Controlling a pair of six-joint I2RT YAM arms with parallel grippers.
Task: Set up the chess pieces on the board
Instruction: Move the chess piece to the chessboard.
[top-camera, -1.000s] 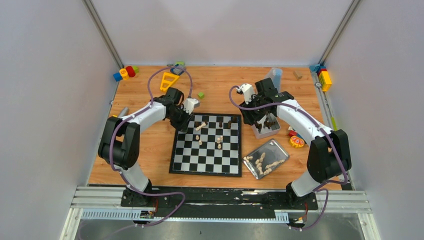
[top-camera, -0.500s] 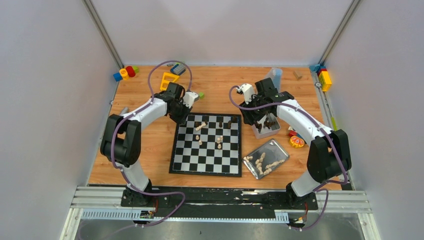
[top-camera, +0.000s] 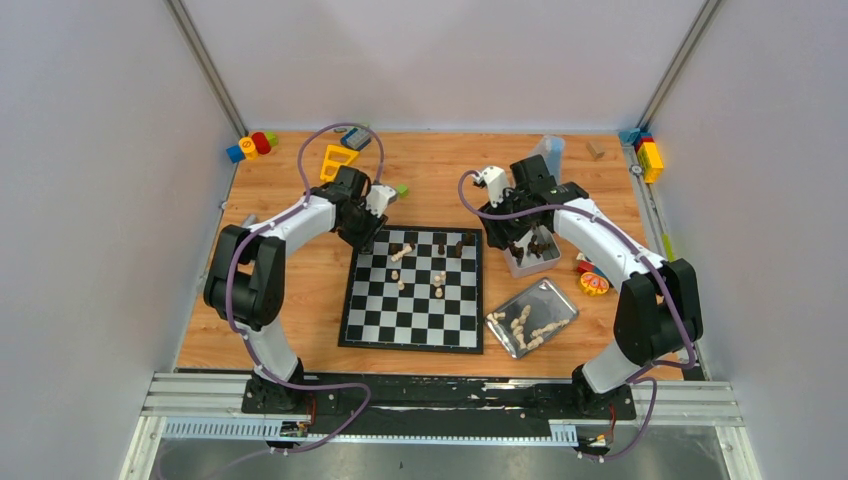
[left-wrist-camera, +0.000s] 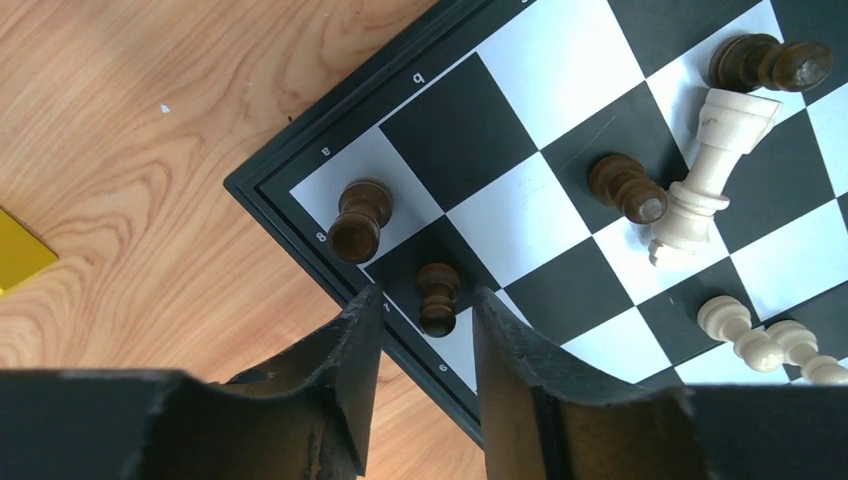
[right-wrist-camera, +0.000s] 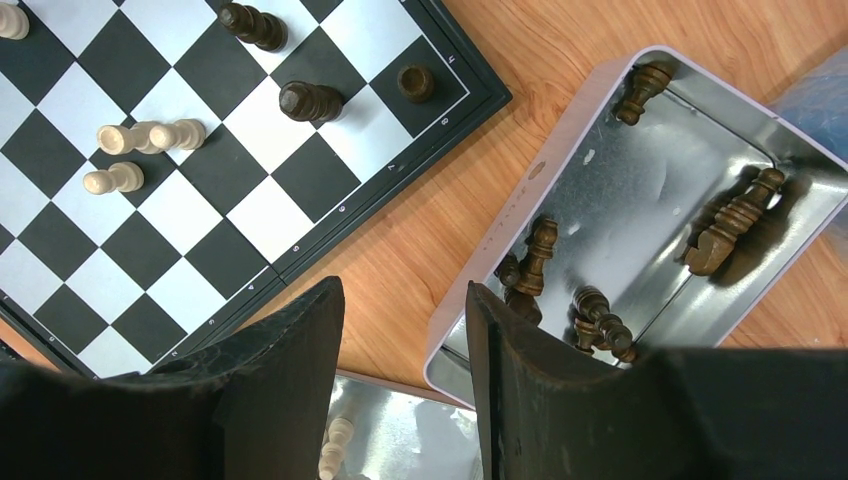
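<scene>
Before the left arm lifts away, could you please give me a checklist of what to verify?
1. The left gripper is open around the pawn, with a gap on each side: ok.
2. The pawn stands upright on its square of the board: ok.
3. The corner piece is upright: ok.
4. No fallen pieces on the board: not ok, the cream piece lies on its side.
5. The right gripper is open and empty: ok.
6. The tin is emptied: not ok, dark pieces lie in it.
</scene>
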